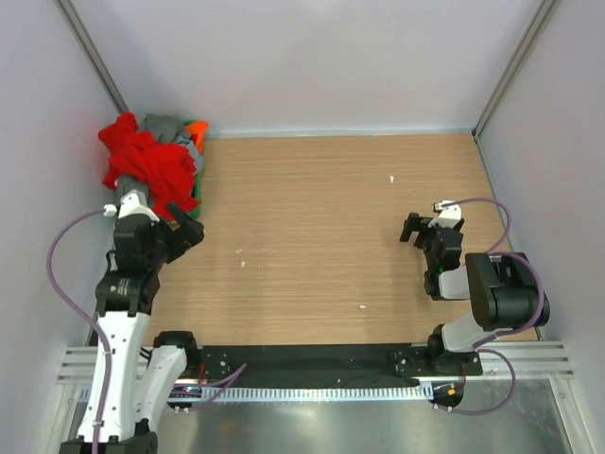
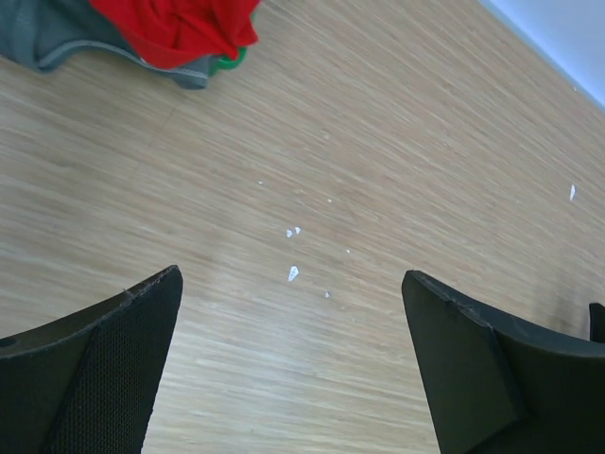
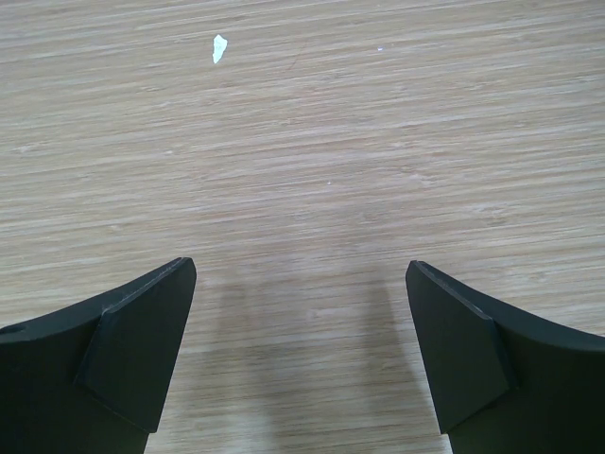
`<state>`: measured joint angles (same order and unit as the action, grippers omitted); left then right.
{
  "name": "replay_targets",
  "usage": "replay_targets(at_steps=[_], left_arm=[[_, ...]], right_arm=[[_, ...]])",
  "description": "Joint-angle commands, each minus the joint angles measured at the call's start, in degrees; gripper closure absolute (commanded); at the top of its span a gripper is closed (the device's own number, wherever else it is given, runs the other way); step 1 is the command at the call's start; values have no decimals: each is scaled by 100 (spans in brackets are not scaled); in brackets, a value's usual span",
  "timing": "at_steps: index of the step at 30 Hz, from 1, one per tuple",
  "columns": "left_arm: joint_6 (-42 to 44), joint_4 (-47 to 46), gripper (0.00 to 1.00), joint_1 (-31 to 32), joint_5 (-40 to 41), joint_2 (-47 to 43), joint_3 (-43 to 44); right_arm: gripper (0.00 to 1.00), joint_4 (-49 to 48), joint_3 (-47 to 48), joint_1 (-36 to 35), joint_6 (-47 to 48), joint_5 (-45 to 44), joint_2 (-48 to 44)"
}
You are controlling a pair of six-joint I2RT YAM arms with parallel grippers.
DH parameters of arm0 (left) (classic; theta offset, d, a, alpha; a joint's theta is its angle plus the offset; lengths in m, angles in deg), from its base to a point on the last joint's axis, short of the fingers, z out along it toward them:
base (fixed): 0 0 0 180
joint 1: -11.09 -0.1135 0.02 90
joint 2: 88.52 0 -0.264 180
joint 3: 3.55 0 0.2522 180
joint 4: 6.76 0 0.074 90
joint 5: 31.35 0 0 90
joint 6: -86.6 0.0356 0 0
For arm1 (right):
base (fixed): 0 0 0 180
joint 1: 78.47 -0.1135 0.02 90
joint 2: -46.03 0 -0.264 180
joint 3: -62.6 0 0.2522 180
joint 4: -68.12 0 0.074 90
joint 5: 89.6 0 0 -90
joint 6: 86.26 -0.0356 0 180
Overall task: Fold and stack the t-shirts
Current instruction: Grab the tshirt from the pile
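The t-shirts lie in a crumpled heap in the far left corner of the table: a bright red one (image 1: pixel 146 163) on top, a dark grey one (image 1: pixel 165 127) behind it, with orange (image 1: pixel 198 128) and green (image 1: pixel 197 189) edges showing. In the left wrist view the red shirt (image 2: pixel 184 28) and the grey shirt (image 2: pixel 57 43) fill the top left corner. My left gripper (image 1: pixel 189 232) hangs open just in front of the heap, nothing between its fingers (image 2: pixel 104 364). At the right side my right gripper (image 1: pixel 414 230) stands open and empty above bare wood, its fingers (image 3: pixel 128 345) wide apart.
The wooden table (image 1: pixel 321 236) is closed in by white walls on three sides. Small white specks (image 2: pixel 292 273) lie on the wood. A black rail (image 1: pixel 312 364) with the arm bases runs along the near edge.
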<state>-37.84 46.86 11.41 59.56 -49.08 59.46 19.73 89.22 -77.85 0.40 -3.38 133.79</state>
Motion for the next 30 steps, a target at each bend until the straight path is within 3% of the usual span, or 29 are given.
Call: replay_targets(at_steps=[1, 7, 12, 18, 25, 30], left_arm=[[-2, 339, 0, -14, 446, 11, 287], [-204, 602, 4, -14, 620, 914, 1136], [24, 1146, 6, -14, 1876, 1785, 2453], [60, 1104, 7, -5, 1949, 2910, 3519], [138, 595, 22, -207, 2098, 4026, 3986], [209, 383, 27, -497, 2212, 4799, 4171]], right_arm=[[0, -438, 102, 26, 61, -133, -5], [0, -438, 102, 17, 61, -124, -5], [0, -438, 102, 17, 61, -124, 4], [0, -438, 102, 26, 61, -124, -5], [0, -447, 102, 26, 61, -124, 4], [0, -438, 102, 17, 61, -124, -5]])
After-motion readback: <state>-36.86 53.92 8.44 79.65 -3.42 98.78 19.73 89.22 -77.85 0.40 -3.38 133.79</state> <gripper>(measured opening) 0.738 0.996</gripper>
